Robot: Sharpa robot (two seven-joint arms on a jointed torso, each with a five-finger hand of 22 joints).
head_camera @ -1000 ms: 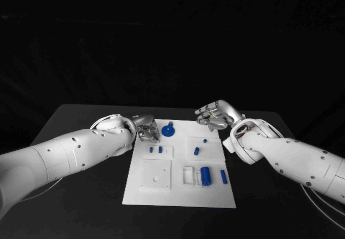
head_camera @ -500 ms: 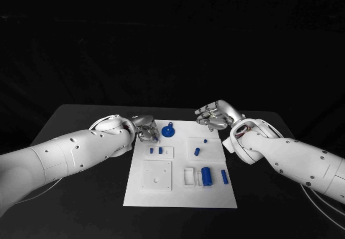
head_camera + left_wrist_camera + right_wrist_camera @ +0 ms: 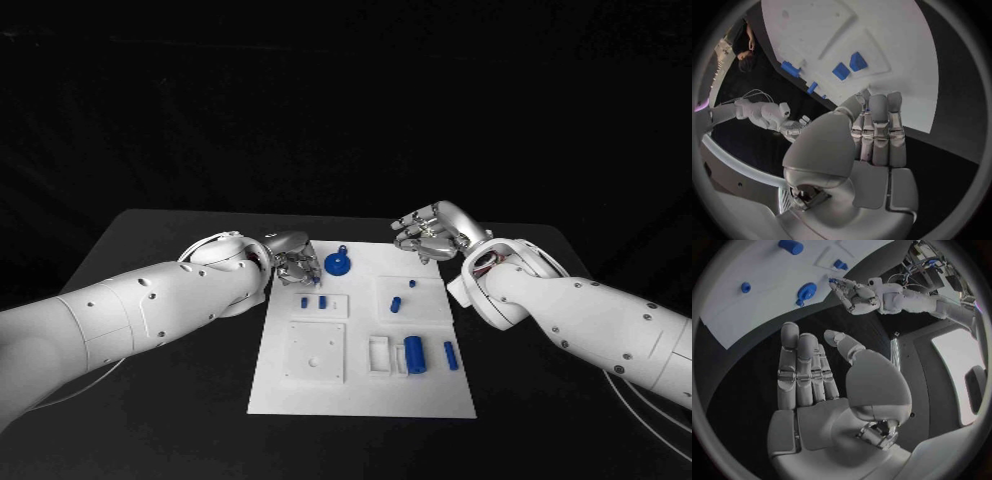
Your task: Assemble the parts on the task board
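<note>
The white task board (image 3: 325, 395) lies in the middle of the black table. My left hand (image 3: 293, 258) hangs over the board's far left corner, fingers pointing down. In the right wrist view this left hand (image 3: 856, 294) pinches a small blue part (image 3: 831, 280) at its fingertips. Just in front of it two small blue pieces (image 3: 312, 299) sit in a recess. A round blue part with a stem (image 3: 336, 264) lies beside the hand. My right hand (image 3: 433, 230) hovers open above the far right corner, holding nothing.
On the board's right half lie a blue peg (image 3: 394, 302), a smaller blue piece (image 3: 413, 283), a blue cylinder (image 3: 414, 352) in a white holder and a blue bar (image 3: 447, 355). A square recessed plate (image 3: 313, 352) sits at the near left.
My left hand has stayed about in place near the recess with the two small pieces. The right hand has stayed in place.
</note>
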